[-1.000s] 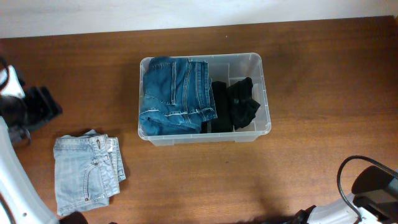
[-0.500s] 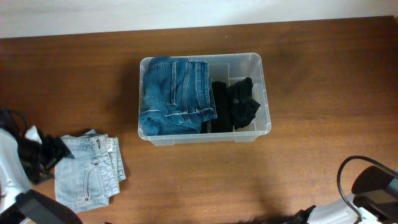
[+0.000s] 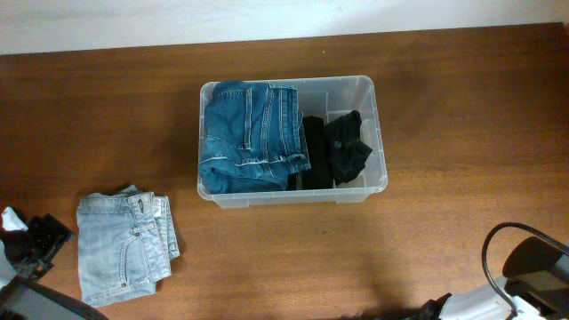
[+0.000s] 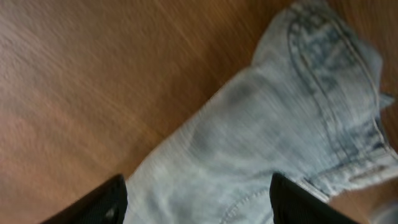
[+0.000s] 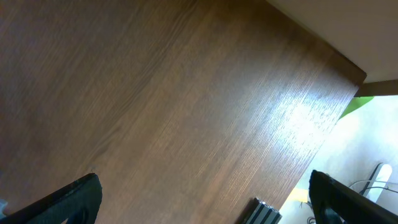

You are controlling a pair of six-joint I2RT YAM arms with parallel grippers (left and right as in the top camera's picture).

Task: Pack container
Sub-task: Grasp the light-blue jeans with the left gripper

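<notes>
- The left tool (image 4: 198, 186) is spread wide, its two dark fingers apart and pinching nothing. In the wrist view, folded light-blue denim jeans (image 4: 280, 118) lie directly beneath and between them on the brown wooden surface (image 3: 462, 116).
- Seen from overhead, this tool sits just beside the edge of the pile, with the jeans on its right-hand side. It does not yet touch the cloth.
- The large rectangular clear plastic container (image 3: 380, 133) stands well apart from the left tool, ahead of it and off to its right. It holds dark-blue folded jeans (image 3: 253, 133) in the end nearer the tool and a black garment (image 3: 340, 149) in the far end.
- The right tool (image 5: 199, 190) is likewise spread and empty over bare wood, with no clothing under it.
- The step in hand looks like the approach to pick up the one garment outside the container.
- The next move calls for lowering over the pile and closing on enough folded layers for it to lift as one bundle. The bundle then travels forward and right over the rim, probably onto the clothes already inside, as little free floor remains.
</notes>
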